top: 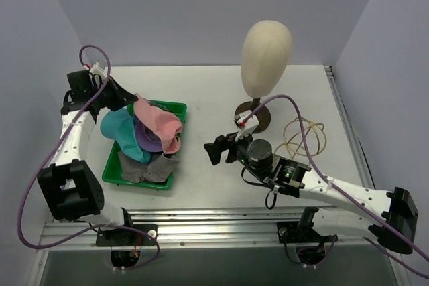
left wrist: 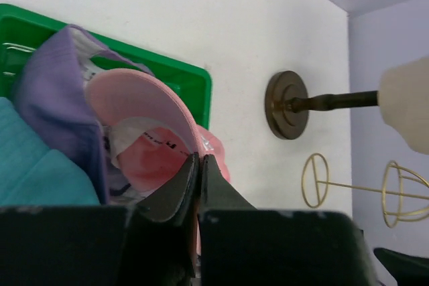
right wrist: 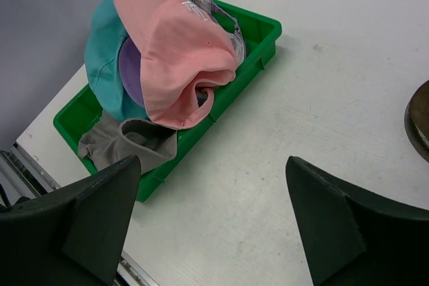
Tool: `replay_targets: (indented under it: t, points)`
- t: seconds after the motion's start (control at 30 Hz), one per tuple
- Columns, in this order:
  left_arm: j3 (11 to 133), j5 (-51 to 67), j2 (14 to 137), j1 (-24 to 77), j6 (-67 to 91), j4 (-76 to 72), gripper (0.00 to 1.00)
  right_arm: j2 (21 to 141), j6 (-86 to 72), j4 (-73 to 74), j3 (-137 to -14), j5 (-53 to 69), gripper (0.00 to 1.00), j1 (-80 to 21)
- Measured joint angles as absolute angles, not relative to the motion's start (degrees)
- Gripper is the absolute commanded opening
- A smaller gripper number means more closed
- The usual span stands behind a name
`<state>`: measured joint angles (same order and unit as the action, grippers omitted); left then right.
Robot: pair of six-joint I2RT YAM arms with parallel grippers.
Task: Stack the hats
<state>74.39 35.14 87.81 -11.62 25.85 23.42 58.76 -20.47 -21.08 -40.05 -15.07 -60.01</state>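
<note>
The hats lie piled in the green tray [top: 177,108]. The pink cap [top: 161,122] is on top, raised by its brim. My left gripper [top: 132,102] is shut on that brim; in the left wrist view the fingertips [left wrist: 199,160] pinch the pink cap [left wrist: 144,138]. Under it lie the lavender cap [top: 149,140], the teal bucket hat [top: 120,130] and the grey bucket hat [top: 149,167]. My right gripper [top: 216,151] is open and empty over the table, right of the tray. The right wrist view shows the pink cap [right wrist: 181,51], teal hat [right wrist: 104,51] and grey hat [right wrist: 127,142].
A cream mannequin head [top: 266,48] on a dark stand [top: 255,115] is at the back right. Gold wire stands [top: 305,135] lie to its right. A metal rail [top: 221,222] runs along the near table edge. White walls close in the table.
</note>
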Motion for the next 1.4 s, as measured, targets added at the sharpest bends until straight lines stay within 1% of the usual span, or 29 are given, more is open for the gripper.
replay_targets:
  t: [0.17,0.33,0.4,0.5,0.73,0.87,0.97,1.4]
  points:
    - [68.7,40.1,80.0,-11.7,31.7,15.9,0.02,69.4,-23.8,-20.0,-51.0,-14.9,0.78,-60.0]
    - [63.8,44.7,74.1,-11.7,37.4,8.0,0.02,77.8,-27.5,-21.8,-56.9,-13.2,0.75,-59.0]
    - [62.1,46.5,72.3,-11.7,40.2,4.5,0.02,81.0,-28.6,-22.0,-58.5,-12.4,0.71,-58.2]
    - [61.2,48.2,69.6,-11.7,43.4,1.4,0.02,83.3,-29.9,-22.1,-58.9,-11.4,0.68,-56.7]
    - [61.2,50.5,64.1,-11.7,47.2,-3.6,0.02,81.7,-31.6,-26.9,-55.4,-7.7,0.63,-52.8]
    - [61.0,51.7,63.0,-11.7,50.2,-7.1,0.02,80.7,-31.7,-28.3,-54.5,-6.4,0.55,-51.4]
    - [60.1,52.6,62.8,-11.7,53.2,-10.9,0.03,79.8,-31.7,-29.7,-53.8,-4.9,0.52,-50.5]
    - [59.9,54.9,62.8,-11.7,60.0,-17.1,0.02,76.7,-30.2,-34.9,-49.7,0.7,0.44,-48.7]
